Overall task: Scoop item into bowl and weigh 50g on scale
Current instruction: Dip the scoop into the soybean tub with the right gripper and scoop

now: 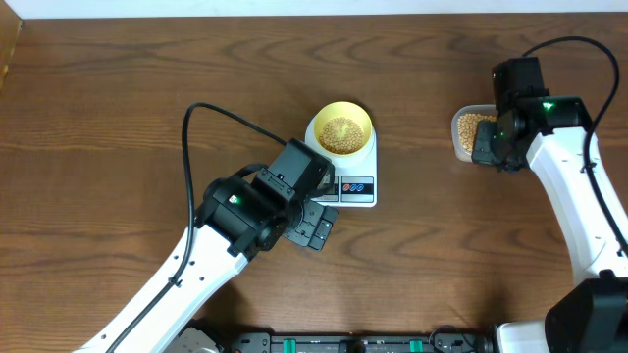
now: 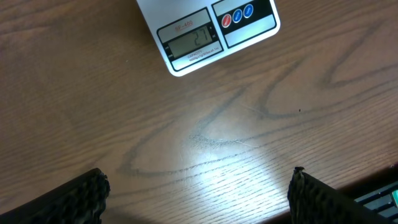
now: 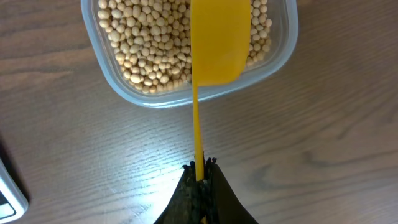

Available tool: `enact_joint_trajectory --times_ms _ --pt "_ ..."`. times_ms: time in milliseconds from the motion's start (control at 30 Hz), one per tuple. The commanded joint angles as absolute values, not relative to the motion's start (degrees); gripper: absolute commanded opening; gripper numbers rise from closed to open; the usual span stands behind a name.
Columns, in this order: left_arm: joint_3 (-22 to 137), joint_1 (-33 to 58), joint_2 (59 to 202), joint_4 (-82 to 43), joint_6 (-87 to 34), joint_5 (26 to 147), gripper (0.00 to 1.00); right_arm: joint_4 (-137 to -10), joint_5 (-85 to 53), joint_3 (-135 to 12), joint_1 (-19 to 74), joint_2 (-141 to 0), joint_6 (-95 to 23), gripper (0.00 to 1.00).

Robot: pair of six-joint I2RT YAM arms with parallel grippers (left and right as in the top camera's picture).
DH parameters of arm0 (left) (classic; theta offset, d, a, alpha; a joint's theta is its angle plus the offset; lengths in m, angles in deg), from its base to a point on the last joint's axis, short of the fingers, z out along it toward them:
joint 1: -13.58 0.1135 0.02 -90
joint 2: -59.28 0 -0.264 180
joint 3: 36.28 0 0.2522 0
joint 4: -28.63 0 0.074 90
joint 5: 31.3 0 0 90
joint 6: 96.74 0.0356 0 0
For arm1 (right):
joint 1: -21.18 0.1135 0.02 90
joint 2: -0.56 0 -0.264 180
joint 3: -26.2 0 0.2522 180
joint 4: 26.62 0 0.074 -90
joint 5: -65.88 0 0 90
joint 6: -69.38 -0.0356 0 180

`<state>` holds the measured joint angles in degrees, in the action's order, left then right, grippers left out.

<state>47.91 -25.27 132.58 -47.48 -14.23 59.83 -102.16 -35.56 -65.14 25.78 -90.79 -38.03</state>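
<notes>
The wooden surface [image 1: 118, 118] carries everything. The white scale [image 1: 358, 188] sits near its middle and the clear tub [image 3: 283, 50] lies toward the right edge. On the scale stands the pale-yellow bowl [image 1: 366, 118], holding a layer of soybeans [image 1: 340, 135]. My left pincer [image 2: 199, 196] hangs wide and empty just before the scale's front. My right pincer [image 3: 200, 168] is clamped on the handle [image 3: 199, 130] of the yellow scoop [image 3: 217, 43], whose cup hovers over the tub's soybeans. I'd take shallow scoops, carry them level, and check the display [image 2: 189, 43], unreadable from here.

Robotics lab bench: wood-grain table [image 1: 98, 127], two white cabled robot arms [image 1: 177, 270] at it
</notes>
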Motion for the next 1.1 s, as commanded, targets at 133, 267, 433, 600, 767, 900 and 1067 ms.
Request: enact_joint_trajectory --times_ms 133,267,433,600,767,900,1067 --pt "49.3 -25.4 132.4 -47.5 -13.9 59.1 0.94 -98.3 -35.5 -61.3 24.3 -91.0 -38.8 0.01" --pt "49.3 -25.4 132.4 -47.5 -13.9 59.1 0.94 -97.3 -34.9 -59.8 23.7 -91.0 -38.8 0.01" --pt "49.3 -25.4 132.4 -47.5 -13.9 59.1 0.94 -94.7 -34.0 -57.9 23.0 -91.0 -38.8 0.01" --pt "49.3 -25.4 132.4 -47.5 -13.9 59.1 0.94 -92.1 -32.7 -55.7 23.0 -91.0 -38.8 0.01" --pt "49.3 -25.4 132.4 -47.5 -13.9 59.1 0.94 -90.8 -30.6 -54.3 23.0 -91.3 -38.8 0.01" --pt "49.3 -25.4 132.4 -47.5 -13.9 59.1 0.94 -90.0 -29.4 -54.2 23.0 -91.3 -38.9 0.01" --pt "49.3 -25.4 132.4 -47.5 -13.9 59.1 0.94 -89.0 -27.7 -54.2 22.1 -91.3 -38.9 0.01"
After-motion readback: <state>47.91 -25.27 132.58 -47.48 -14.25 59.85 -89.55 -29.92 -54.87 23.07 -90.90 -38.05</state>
